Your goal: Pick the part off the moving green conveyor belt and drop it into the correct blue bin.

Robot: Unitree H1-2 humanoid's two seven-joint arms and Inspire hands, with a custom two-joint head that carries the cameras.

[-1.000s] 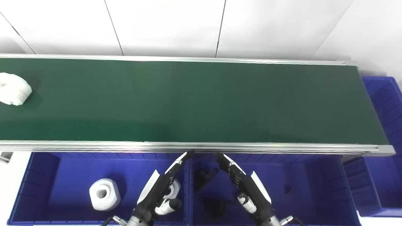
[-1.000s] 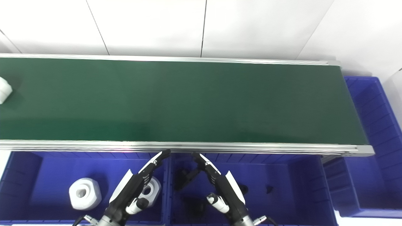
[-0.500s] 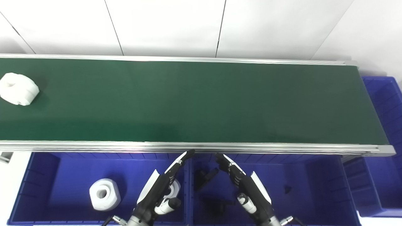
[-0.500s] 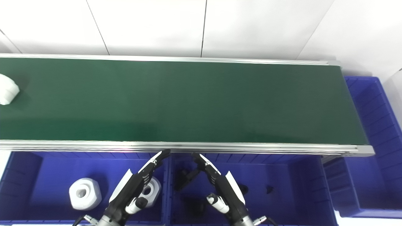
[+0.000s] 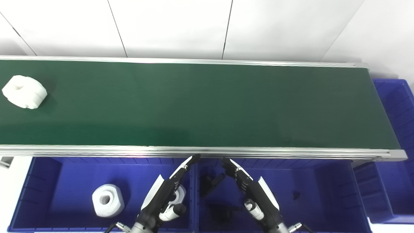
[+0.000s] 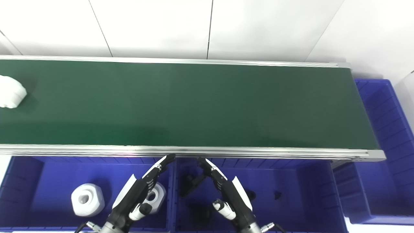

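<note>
Part: white part sits far left on the green conveyor belt, farther right than 1 second ago.
Hands: left hand and right hand wait empty, fingers apart.
Meaning: pickup nears; likely the left blue bin.

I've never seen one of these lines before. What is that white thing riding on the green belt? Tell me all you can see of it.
The white part is a chunky, rounded block, matte like plastic, with a hole sunk in its top and a small notch along its lower edge. It lies flat at the far left of the green conveyor belt, nearer the far rail. Nothing but the belt touches it; both hands are far off.
</note>
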